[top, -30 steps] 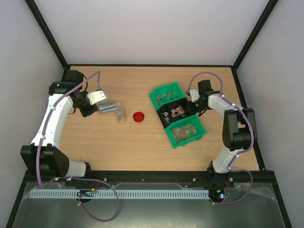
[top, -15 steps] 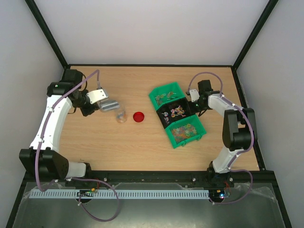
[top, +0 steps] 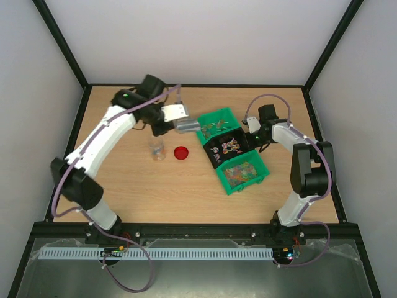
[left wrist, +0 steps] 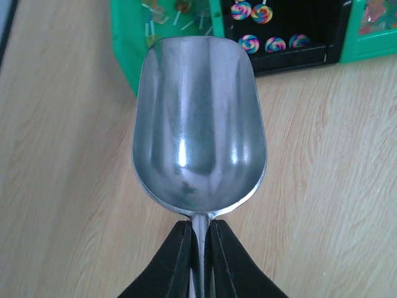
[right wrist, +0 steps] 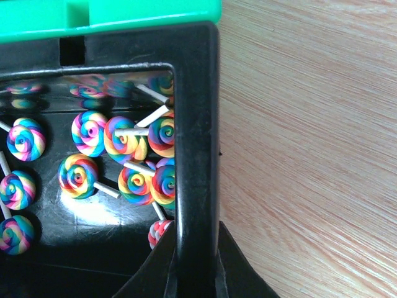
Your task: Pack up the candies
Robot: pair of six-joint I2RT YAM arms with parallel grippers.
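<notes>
From above, the left hand [top: 172, 123] is clamped on the silver scoop [top: 186, 126] and holds it at the corner of the far green bin [top: 211, 118]. The candies [top: 242, 171] lie in the near green bin [top: 267, 176], on the other side of the black bin [top: 214, 155]. My worry is that the scoop dips into the wrong compartment, or that its lip catches a wall and shoves the whole row. The right hand [top: 250, 138] pinches the black bin's outer wall. The open jar [top: 157, 149], with the red lid [top: 181, 153] just beside it, stands on the desk [top: 149, 192] close under the left forearm, where a low swing back might tip it. In the left wrist view the fingers [left wrist: 177, 261] are shut narrow on the thin handle and the bowl is empty. It points at the far bin and the lollipops [left wrist: 251, 43], with the candies only at the top right corner; a loaded scoop could roll in so slim a grip. In the right wrist view the fingers [right wrist: 239, 276] straddle the black wall, closed on it, a small hold that may slip if the bin gets pushed. A second ago the left arm was over at the left of the desk with the scoop by the jar; it has since swung across to the bins, while jar, lid, bins and right arm have not shifted
</notes>
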